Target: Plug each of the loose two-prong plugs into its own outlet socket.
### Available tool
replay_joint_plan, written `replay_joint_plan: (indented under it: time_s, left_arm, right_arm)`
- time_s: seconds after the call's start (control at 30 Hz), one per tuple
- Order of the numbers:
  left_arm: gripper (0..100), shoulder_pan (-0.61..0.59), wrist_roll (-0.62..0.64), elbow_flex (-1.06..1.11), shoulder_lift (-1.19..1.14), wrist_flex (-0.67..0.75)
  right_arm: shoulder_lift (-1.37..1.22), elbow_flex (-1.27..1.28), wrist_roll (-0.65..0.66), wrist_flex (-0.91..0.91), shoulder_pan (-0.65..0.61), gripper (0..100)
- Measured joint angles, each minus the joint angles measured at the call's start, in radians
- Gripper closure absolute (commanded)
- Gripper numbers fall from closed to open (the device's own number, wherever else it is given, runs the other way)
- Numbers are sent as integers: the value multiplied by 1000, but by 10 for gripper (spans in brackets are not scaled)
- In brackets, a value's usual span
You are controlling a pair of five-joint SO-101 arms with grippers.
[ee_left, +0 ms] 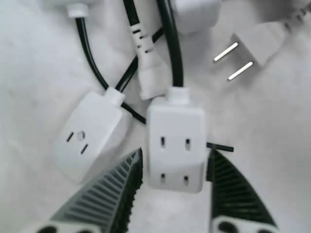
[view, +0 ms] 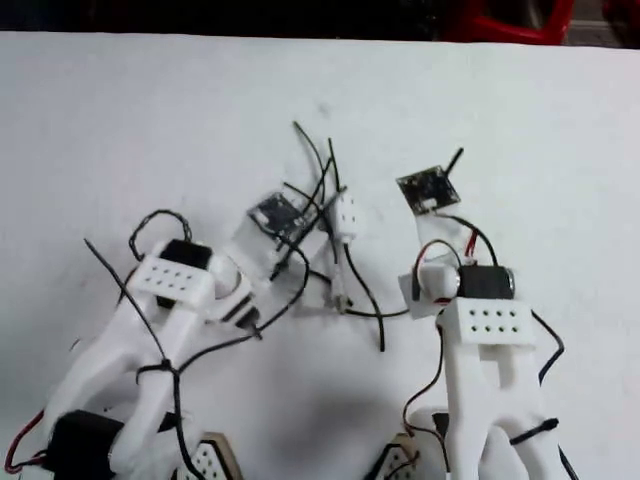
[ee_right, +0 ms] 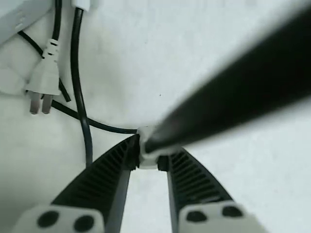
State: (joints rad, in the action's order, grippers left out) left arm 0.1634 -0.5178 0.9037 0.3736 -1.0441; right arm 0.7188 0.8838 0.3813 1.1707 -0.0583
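High view, arms: The white left arm (view: 130,340) is seen at the near left of the white table (view: 120,100), and the white right arm (view: 490,370) at the near right.
High view, cords: A tangle of thin black cords (view: 345,285) is spread over the middle of the table, between the two arms.
Left wrist view, pincer: The black ribbed left gripper (ee_left: 175,151) is held wide, with one finger on either side of the white rectangular two-socket outlet block (ee_left: 175,131), close to its sides.
Left wrist view, second outlet: A white single-socket outlet block (ee_left: 90,136) is laid tilted just beside the first.
Left wrist view, plug: A white two-prong plug with bare metal blades (ee_left: 255,43) is seen loose on the table, apart from both blocks.
Right wrist view, pincer: The black ribbed right gripper (ee_right: 148,153) is pinched narrow on a small white plastic piece (ee_right: 146,161) at a cord's end.
Right wrist view, plug: A second white two-prong plug (ee_right: 41,85) is laid loose, well apart from that pincer.
Right wrist view, bar: A broad black bar (ee_right: 233,82) is seen across the view; what it is cannot be told.
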Motion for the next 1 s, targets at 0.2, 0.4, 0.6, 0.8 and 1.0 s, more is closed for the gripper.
replay_joint_plan:
  time_s: [0.2, 0.4, 0.6, 0.8, 1.0]
  left_arm:
    - [671, -71, 64, 2, 163, -37]
    - [672, -226, 74, 2, 388, -143]
    - [672, -512, 74, 44, 554, -193]
    - [672, -704, 74, 192, 634, -170]
    - [672, -786, 74, 370, 701, -60]
  right_arm:
    - [109, -55, -92, 78, -80, 981]
    - [184, -57, -166, 78, -267, 981]
    - [187, -57, -239, -2, -497, 981]
    - [187, 41, -245, -235, -694, 981]
    - [187, 218, -245, -517, -839, 981]
